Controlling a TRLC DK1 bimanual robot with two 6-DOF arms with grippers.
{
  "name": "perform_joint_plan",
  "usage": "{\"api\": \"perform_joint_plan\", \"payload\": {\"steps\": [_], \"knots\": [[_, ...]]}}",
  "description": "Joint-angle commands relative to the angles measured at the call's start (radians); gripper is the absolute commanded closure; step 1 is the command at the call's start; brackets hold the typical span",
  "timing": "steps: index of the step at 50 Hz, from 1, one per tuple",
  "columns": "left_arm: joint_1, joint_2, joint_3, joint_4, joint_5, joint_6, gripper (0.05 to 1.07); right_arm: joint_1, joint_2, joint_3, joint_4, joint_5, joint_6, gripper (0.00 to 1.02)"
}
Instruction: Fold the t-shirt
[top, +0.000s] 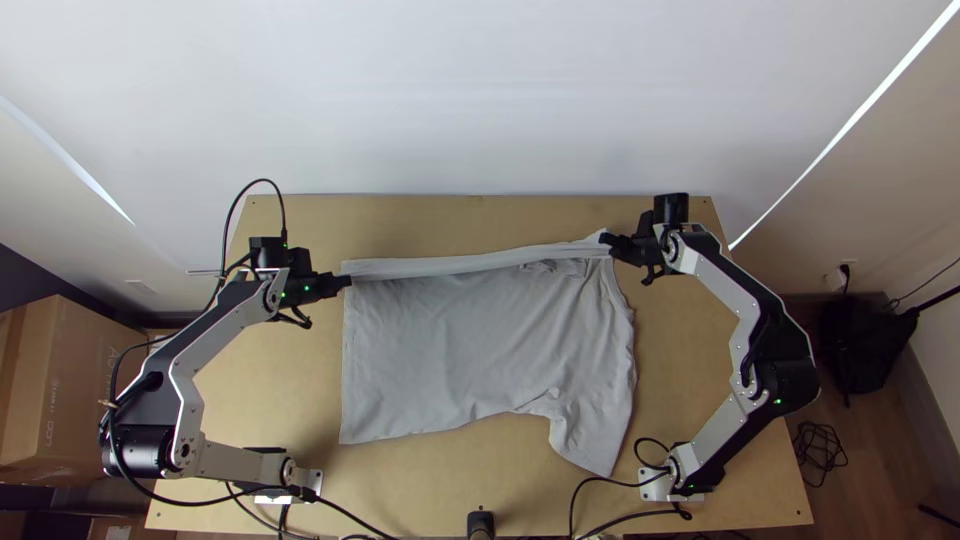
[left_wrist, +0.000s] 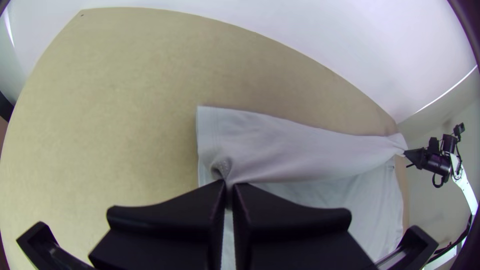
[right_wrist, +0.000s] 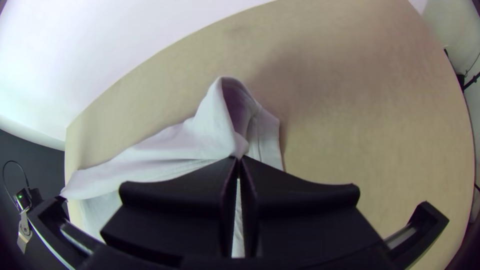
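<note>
T-shirt (top: 460, 350): we see it spread on the surface (top: 400, 222), its far strip turned over.
Left gripper (left_wrist: 229, 187): fingers clenched on that strip's end.
Right gripper (right_wrist: 239, 160): fingers pinching its other end.
Cloth: light, soft, probably prone to sagging; we'd grip both ends.
Cardboard box (top: 75, 385): contents we cannot tell.

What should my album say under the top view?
Two black robot hands grip a grey cloth t-shirt, its far side partly folded over, on a light wooden table.
</note>
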Motion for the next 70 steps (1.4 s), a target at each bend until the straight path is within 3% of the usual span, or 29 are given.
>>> {"api": "perform_joint_plan", "payload": {"steps": [1,4,6,8,9,11,12,13,22,27,31,37,40,43,50,57,70], "knots": [[0.004,-0.034,-0.059,0.012,0.003,-0.001,1.05,-0.011,-0.048,-0.068,-0.005,0.007,-0.019,1.0],[-0.001,-0.032,-0.083,0.03,-0.006,0.002,1.03,-0.011,-0.048,-0.088,-0.002,0.007,-0.019,1.0],[-0.003,-0.032,-0.096,0.032,-0.009,0.017,0.91,-0.014,-0.047,-0.097,0.003,0.007,-0.019,1.0],[-0.007,-0.034,-0.106,0.032,-0.011,0.028,0.7,-0.017,-0.043,-0.103,0.003,0.007,-0.018,0.96],[-0.009,-0.037,-0.111,0.03,-0.009,0.039,0.56,-0.019,-0.043,-0.105,0.001,0.007,-0.018,0.88],[-0.01,-0.045,-0.119,0.025,-0.011,0.048,0.32,-0.02,-0.048,-0.109,-0.005,0.007,-0.016,0.62],[-0.01,-0.051,-0.123,0.021,-0.009,0.056,0.2,-0.022,-0.054,-0.112,-0.005,0.007,-0.016,0.55],[-0.01,-0.058,-0.126,0.019,-0.011,0.063,0.14,-0.023,-0.063,-0.114,-0.008,0.007,-0.016,0.5],[0.022,-0.172,-0.151,0.018,-0.009,0.079,0.1,-0.065,-0.194,-0.169,-0.075,0.007,-0.021,0.24],[0.047,-0.253,-0.157,-0.021,-0.009,0.092,0.1,-0.088,-0.277,-0.172,-0.253,0.007,-0.033,0.03],[0.062,-0.316,-0.155,-0.053,-0.002,0.094,0.1,-0.098,-0.33,-0.169,-0.394,0.007,-0.064,0.03],[0.077,-0.404,-0.143,-0.114,0.01,0.102,0.1,-0.124,-0.448,-0.235,-0.471,0.002,-0.107,0.03],[0.093,-0.436,-0.123,-0.156,0.029,0.102,0.1,-0.155,-0.487,-0.256,-0.554,-0.098,-0.116,0.03],[0.096,-0.462,-0.103,-0.195,0.038,0.103,0.1,-0.174,-0.502,-0.264,-0.678,-0.171,-0.174,0.04],[0.106,-0.511,-0.077,-0.238,0.052,0.103,0.1,-0.181,-0.51,-0.328,-0.884,-0.177,-0.297,0.04],[0.105,-0.531,-0.065,-0.26,0.055,0.103,0.1,-0.189,-0.516,-0.43,-0.936,-0.179,-0.361,0.08],[0.097,-0.531,-0.031,-0.275,0.055,0.1,0.11,-0.19,-0.507,-0.534,-0.818,-0.185,-0.365,0.49]]}}
